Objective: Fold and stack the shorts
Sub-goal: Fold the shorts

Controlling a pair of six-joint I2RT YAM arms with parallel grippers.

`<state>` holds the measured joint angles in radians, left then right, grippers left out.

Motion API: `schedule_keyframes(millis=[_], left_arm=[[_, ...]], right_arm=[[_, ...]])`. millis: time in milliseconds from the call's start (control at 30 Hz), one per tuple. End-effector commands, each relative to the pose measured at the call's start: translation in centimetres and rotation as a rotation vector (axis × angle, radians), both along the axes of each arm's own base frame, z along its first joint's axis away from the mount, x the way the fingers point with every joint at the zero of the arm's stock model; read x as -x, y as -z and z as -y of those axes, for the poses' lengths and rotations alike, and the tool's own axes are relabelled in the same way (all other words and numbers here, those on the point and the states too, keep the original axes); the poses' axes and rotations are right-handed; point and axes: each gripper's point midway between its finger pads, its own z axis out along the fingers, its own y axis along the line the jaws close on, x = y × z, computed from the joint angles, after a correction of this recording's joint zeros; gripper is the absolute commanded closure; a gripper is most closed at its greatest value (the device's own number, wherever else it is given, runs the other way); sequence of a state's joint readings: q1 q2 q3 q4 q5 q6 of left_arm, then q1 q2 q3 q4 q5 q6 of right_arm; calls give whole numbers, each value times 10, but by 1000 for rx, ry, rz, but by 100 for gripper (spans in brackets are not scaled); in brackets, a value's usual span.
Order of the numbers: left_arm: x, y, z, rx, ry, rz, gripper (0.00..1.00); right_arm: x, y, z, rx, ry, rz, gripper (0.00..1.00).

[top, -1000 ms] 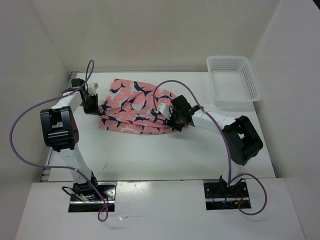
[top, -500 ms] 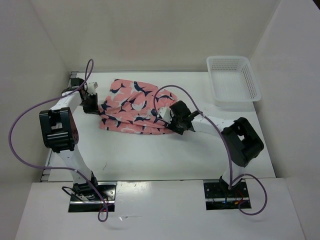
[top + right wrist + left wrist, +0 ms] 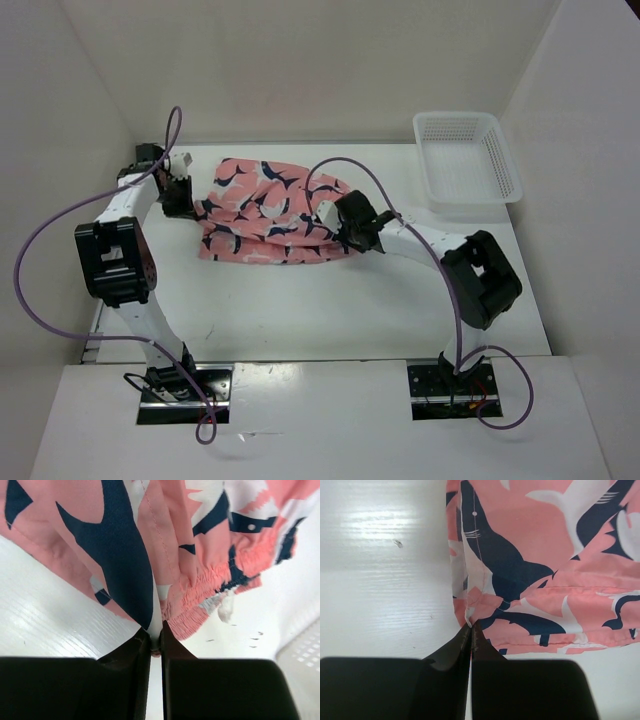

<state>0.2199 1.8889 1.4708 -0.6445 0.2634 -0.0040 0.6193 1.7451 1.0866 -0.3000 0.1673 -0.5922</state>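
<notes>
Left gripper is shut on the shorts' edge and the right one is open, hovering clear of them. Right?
Not quite. The right gripper is shut too, pinching the shorts at the gathered elastic band, as the right wrist view shows. The left gripper is shut on their edge, as you said.

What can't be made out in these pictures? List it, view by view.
Top view: fingertips of the right gripper, covered by its own wrist.
Left wrist view: most of the shorts, cut off by the top and right edges.
Right wrist view: the basket, cut off at the right edge.
</notes>
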Motion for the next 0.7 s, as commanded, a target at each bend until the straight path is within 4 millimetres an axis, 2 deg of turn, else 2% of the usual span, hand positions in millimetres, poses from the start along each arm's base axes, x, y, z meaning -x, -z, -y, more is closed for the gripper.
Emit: schedule_keyframes(millis=[0, 33, 100, 167, 200, 233, 267, 333, 400, 433, 500, 567, 667], left_arm=[[-11, -46, -1, -15, 7, 96, 99], [-13, -55, 1, -2, 15, 109, 99], [-14, -69, 5, 14, 27, 131, 99], [-11, -88, 14, 52, 51, 152, 99], [-9, -90, 17, 66, 57, 145, 99], [3, -90, 26, 89, 72, 106, 99], [8, -91, 29, 102, 75, 88, 99], [30, -84, 33, 124, 70, 3, 99], [49, -75, 36, 113, 65, -56, 99], [67, -57, 37, 111, 55, -125, 99], [85, -38, 36, 57, 52, -199, 99], [106, -14, 45, 60, 70, -287, 96], [122, 12, 42, 43, 61, -380, 95]], right_arm=[[-13, -50, -12, -45, -1, 62, 93], [-9, -52, -9, -29, -1, 40, 93], [-10, -72, -9, -27, -21, 63, 93], [-4, -76, -5, -18, -22, 51, 93], [-3, -78, -3, -8, -34, 52, 93], [-4, -88, 1, -5, -20, 80, 96], [-1, -87, 6, 23, -33, 78, 99], [2, -99, 14, 36, -33, 115, 100], [11, -96, 22, 70, -66, 109, 100], [15, -100, 23, 65, -83, 119, 100], [26, -82, 30, 99, -114, 79, 100], [36, -59, 35, 124, -133, 32, 98], [48, -32, 37, 143, -164, -38, 96]])
